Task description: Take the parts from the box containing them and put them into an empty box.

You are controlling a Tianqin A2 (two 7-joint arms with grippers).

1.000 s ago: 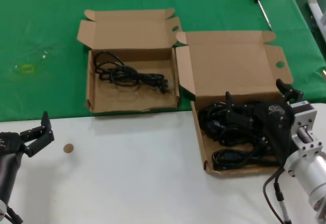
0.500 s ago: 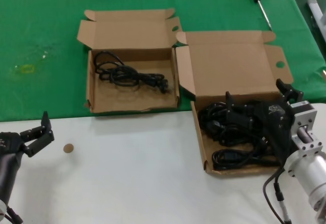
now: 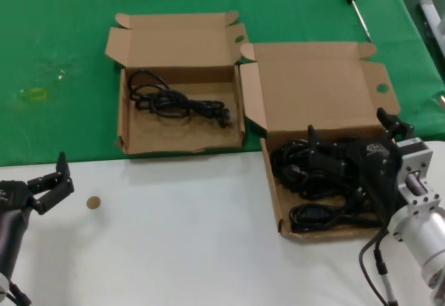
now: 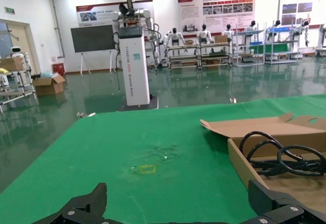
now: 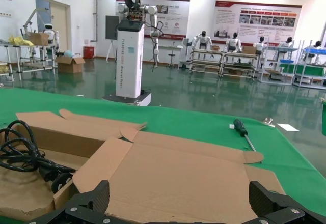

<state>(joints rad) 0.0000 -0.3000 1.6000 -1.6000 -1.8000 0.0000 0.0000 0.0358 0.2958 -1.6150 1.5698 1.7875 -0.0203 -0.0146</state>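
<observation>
The right gripper [image 3: 327, 154] hovers above the larger box [image 3: 320, 90] at the near right, its spread fingers up above the pile of black cords [image 3: 313, 181]; they pinch no cord. One more cord bundle [image 3: 174, 102] lies in the smaller box [image 3: 177, 49], which stands just to the left and slightly farther back on the green cloth [image 3: 62, 55]. The left gripper [image 3: 52, 184] hangs open at the near left over the white surface [image 3: 174, 243], near a small brown disc [image 3: 92, 202].
</observation>
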